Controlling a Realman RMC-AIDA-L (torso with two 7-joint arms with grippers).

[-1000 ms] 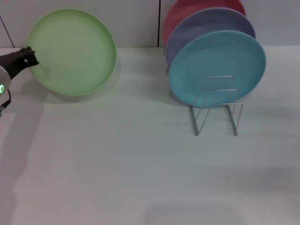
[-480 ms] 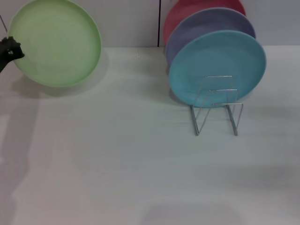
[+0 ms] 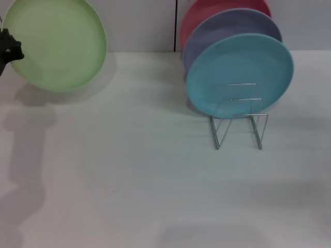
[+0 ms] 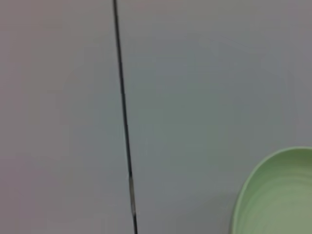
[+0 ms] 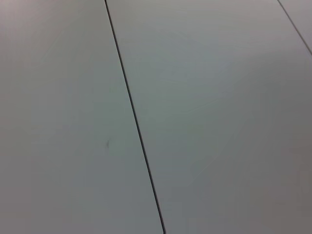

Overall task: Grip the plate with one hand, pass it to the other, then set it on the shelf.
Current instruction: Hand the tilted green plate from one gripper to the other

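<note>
The round, matte light green plate (image 3: 55, 45) has risen and drifted further toward the robot's left over the last second, carried upright and clear of the white table (image 3: 155, 186) by the left gripper (image 3: 9, 49), which is clenched on the plate's outer rim. Far off to that gripper's right stands the thin silver wire shelf (image 3: 239, 116), its front slots free before the light blue plate (image 3: 239, 72). The grip step looks done; the handover remains, with no right gripper in sight.
</note>
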